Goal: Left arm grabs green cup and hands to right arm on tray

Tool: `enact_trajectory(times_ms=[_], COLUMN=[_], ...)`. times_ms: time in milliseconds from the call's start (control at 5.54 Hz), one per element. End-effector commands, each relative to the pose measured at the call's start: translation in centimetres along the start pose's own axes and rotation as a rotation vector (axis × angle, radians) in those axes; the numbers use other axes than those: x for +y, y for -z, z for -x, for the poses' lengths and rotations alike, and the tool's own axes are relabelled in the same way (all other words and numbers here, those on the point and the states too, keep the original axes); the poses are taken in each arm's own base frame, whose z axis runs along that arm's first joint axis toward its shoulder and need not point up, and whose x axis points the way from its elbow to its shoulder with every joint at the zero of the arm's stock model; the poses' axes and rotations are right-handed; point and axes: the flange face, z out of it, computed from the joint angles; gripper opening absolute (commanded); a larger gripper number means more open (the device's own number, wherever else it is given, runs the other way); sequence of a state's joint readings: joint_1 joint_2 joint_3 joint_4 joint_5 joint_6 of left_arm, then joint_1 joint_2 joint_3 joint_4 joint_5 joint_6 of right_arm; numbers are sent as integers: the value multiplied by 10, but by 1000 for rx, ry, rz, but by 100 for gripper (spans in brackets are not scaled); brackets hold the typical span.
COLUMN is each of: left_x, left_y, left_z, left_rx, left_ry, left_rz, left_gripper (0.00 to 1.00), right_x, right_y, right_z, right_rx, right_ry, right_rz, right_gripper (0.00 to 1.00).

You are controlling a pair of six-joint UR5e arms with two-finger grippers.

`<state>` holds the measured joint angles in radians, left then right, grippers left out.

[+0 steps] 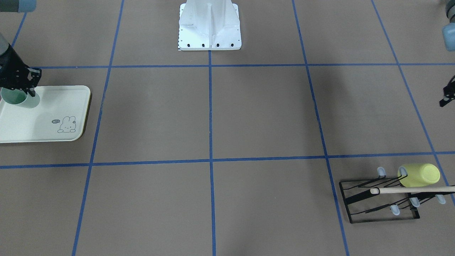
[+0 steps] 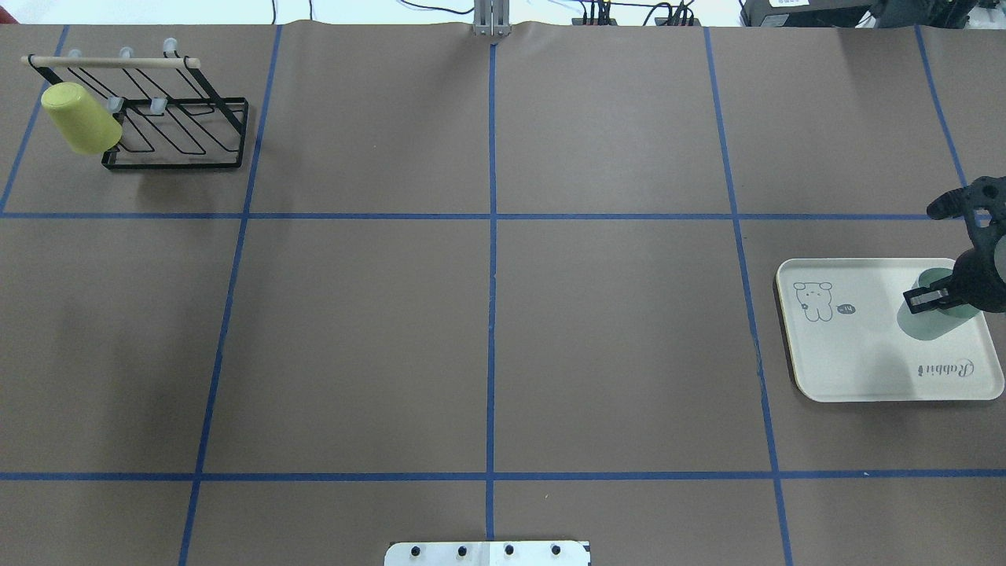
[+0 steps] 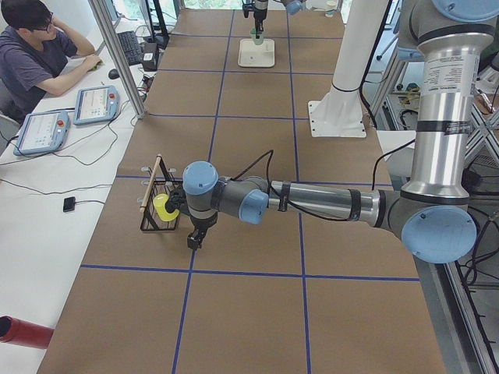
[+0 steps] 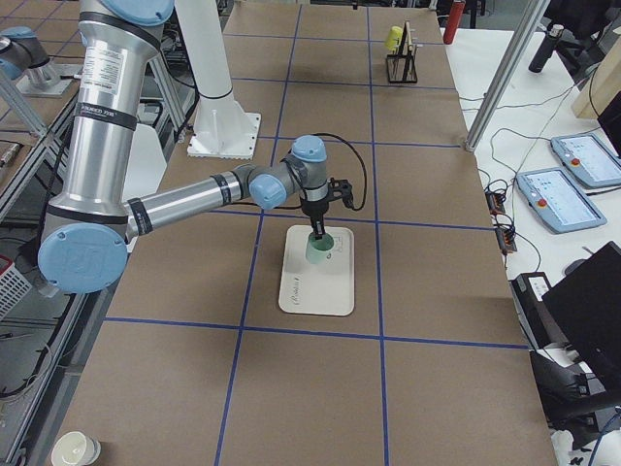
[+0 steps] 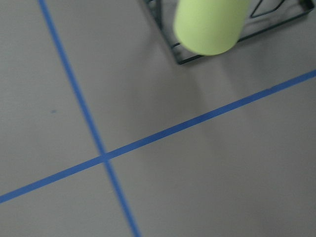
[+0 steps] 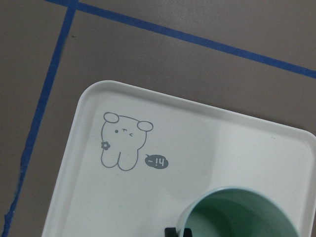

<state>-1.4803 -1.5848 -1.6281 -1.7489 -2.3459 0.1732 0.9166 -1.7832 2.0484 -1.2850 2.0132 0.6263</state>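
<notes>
The green cup [image 1: 22, 101] is held upright just above the tray [image 1: 53, 117], at the end away from its bunny drawing. My right gripper [image 1: 29, 93] comes down on the cup's rim and is shut on its wall, one fingertip [image 2: 921, 298] outside the rim. The cup [image 6: 242, 217] and tray [image 6: 98, 148] fill most of the right wrist view. My left gripper [image 1: 446, 99] hangs above the table near the black rack [image 1: 380, 199], far from the tray. It holds nothing that I can see, and its jaws do not show clearly.
A yellow cup [image 1: 421, 175] hangs on the black wire rack with a wooden bar, at the table's far corner on my left [image 2: 78, 118]. The white robot base [image 1: 209, 28] stands mid-table on my side. Blue tape lines grid the brown table.
</notes>
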Motion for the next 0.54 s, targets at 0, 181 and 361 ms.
enact_trajectory(times_ms=[0, 181, 361], left_x=[13, 14, 14], left_y=[14, 16, 17], left_z=[21, 21, 22], left_rx=[-19, -20, -22], left_ry=[-17, -19, -18], left_rz=[6, 2, -1], left_gripper=[100, 100, 100], right_x=[7, 15, 21], right_y=[-13, -20, -23], right_z=[-13, -27, -33], right_rx=[-77, -76, -80], right_ry=[-97, -131, -179], right_rz=[-102, -156, -198], right_gripper=[0, 0, 0])
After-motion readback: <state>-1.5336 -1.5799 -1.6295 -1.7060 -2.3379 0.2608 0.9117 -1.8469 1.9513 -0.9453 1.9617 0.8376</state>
